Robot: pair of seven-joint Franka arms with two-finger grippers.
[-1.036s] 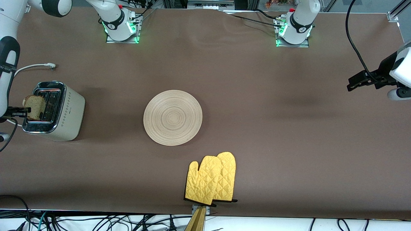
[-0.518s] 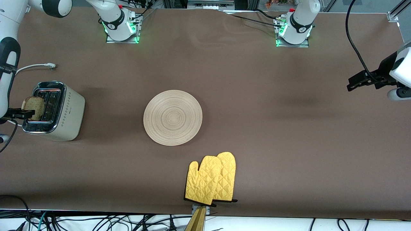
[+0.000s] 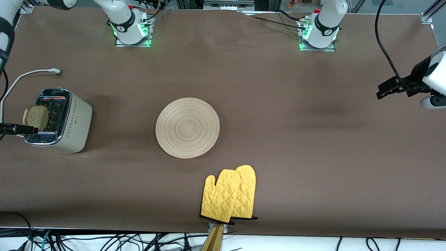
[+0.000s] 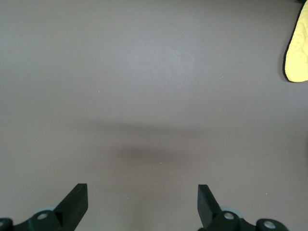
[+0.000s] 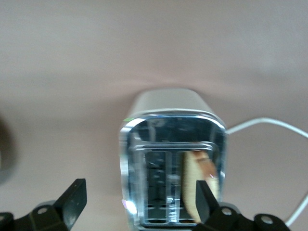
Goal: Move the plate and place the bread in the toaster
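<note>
The cream toaster with its chrome top stands at the right arm's end of the table. The bread stands upright in one of its slots, its upper part sticking out, and shows as a tan slice in the right wrist view. My right gripper hangs open over the toaster, apart from the bread; one finger shows in the front view. The light-wood plate lies bare in the middle of the table. My left gripper waits open over bare table at the left arm's end, its jaws wide with nothing between them.
Two yellow oven mitts lie nearer to the front camera than the plate, by the table's edge; a mitt's tip shows in the left wrist view. The toaster's white cord trails on the cloth farther from the camera than the toaster.
My right gripper has opened and let go of the bread, then drawn back from it. The bread now stands by itself in the slot. The left arm has not moved.
</note>
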